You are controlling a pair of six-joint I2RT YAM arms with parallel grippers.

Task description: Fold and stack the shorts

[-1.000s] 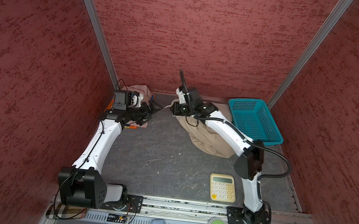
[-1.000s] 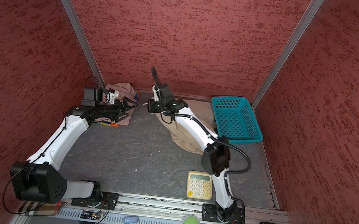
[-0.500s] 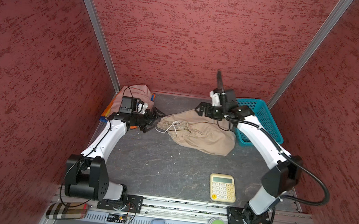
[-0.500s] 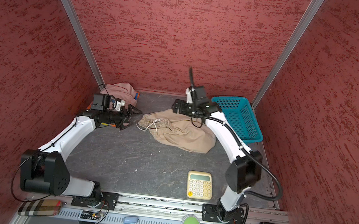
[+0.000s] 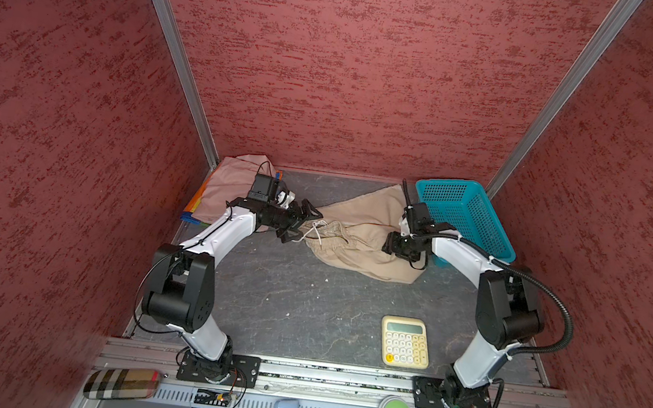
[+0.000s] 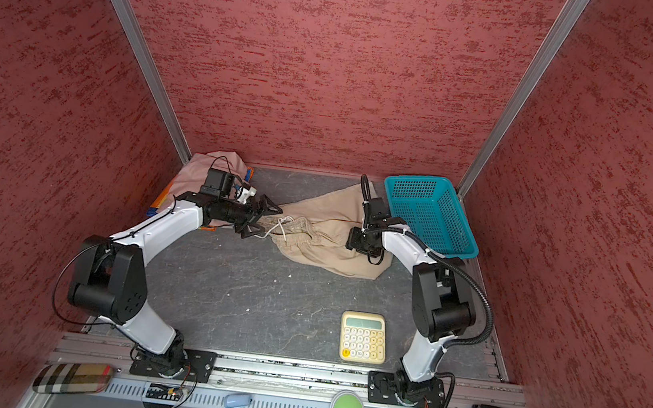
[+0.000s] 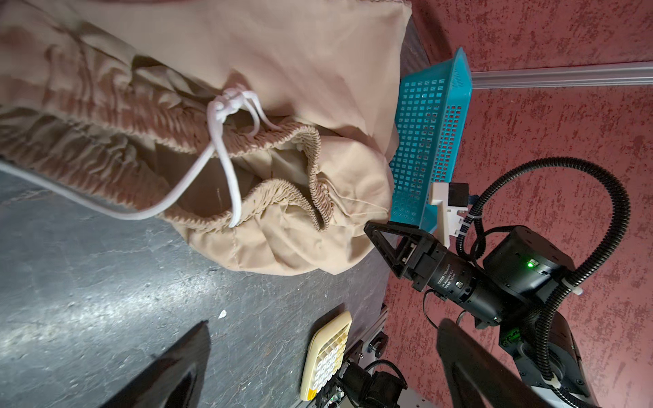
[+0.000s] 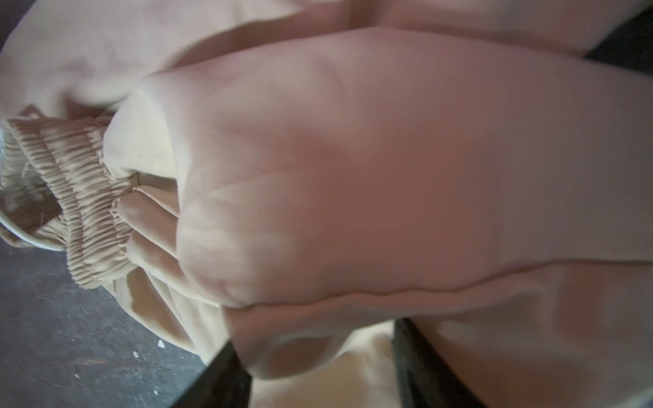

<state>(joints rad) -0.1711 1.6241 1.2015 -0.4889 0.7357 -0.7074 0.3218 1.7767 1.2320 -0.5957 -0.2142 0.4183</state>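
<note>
Two robot arms flank the beige shorts [image 5: 358, 238], which lie crumpled and unfolded toward 12 o'clock on the grey tabletop [image 5: 285, 292], as both top views show. The left hand [image 5: 302, 226] hovers at the garment's 9 o'clock end with its jaws spread wide and nothing in them. It is just beside the gathered waistband [image 7: 106, 116] and the white drawstring [image 7: 222, 148], whose loose loops spill onto the tabletop. The right hand [image 5: 395, 250] sits low over the 3 o'clock end. Its wrist camera shows cloth bunched between two parted fingers [image 8: 219, 374], but whether they pinch that cloth cannot be told.

The dusty pink shorts [image 5: 230, 185] rest in the 10 o'clock corner on top of the rainbow shorts [image 5: 192, 211] (only a striped edge peeks out). A teal basket [image 5: 448, 182] stands at 2 o'clock, just beside the beige pair, and a calculator [image 5: 404, 341] lies well apart at 5 o'clock.

The beige fabric looks thin, light and limp, so it is likely to sag and slide rather than hold a crease unaided. The firmer elastic waistband seems the surest place to take hold, one hand at each end. Both hands should keep clear of the drawstring, which could snag a finger or drag the cloth askew
</note>
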